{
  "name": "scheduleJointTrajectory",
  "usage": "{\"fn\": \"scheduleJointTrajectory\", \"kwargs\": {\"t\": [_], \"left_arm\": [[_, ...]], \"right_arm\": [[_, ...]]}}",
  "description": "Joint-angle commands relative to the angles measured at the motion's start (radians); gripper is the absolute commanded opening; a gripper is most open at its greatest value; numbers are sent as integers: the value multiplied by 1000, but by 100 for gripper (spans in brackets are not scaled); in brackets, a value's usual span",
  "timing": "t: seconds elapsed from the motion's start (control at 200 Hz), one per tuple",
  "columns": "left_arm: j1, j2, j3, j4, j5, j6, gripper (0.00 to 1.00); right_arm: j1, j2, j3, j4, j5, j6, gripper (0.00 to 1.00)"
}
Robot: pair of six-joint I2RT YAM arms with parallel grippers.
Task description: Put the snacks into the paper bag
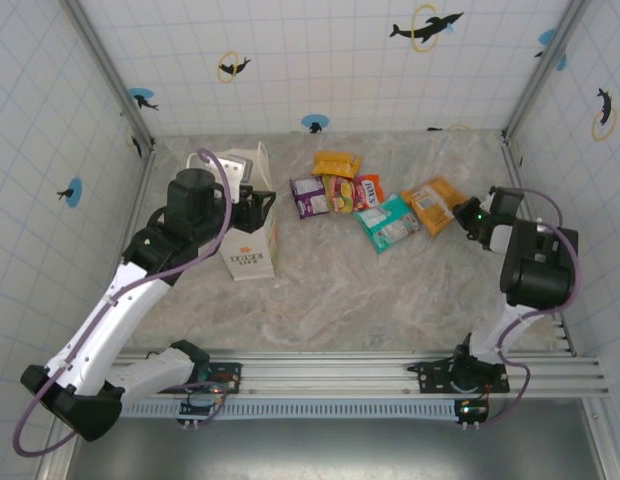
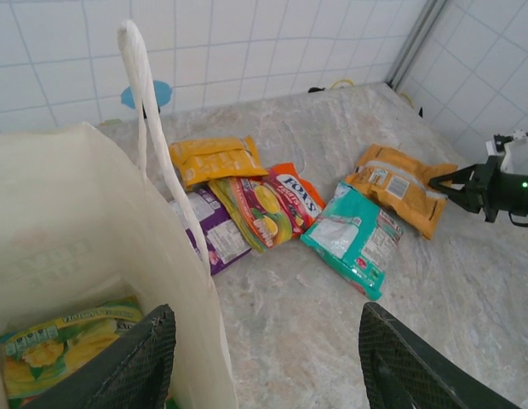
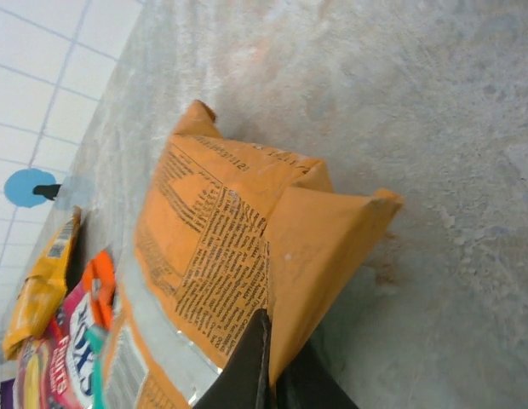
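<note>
- We see our left hand [image 2: 264,341] released above the paper bag [image 2: 68,221], with a yellow-green packet [image 2: 60,345] inside, just below it.
- Our right hand [image 3: 266,362] is clenched on the edge of the orange packet [image 3: 213,247], which lies on the tabletop [image 3: 434,128].

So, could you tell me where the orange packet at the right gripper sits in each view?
Top external: orange packet, right of centre.
Left wrist: orange packet, upper right.
Right wrist: orange packet, centre.
Shared landmark: the red Fox's packet, in all three.
</note>
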Motion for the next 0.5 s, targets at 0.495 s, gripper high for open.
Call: {"fn": "scheduleJointTrajectory", "kwargs": {"t": [0.495], "left_arm": [[5,84,159,-131,253,223,64]], "right_arm": [[157,-542,59,-352,63,-525,0]]}}
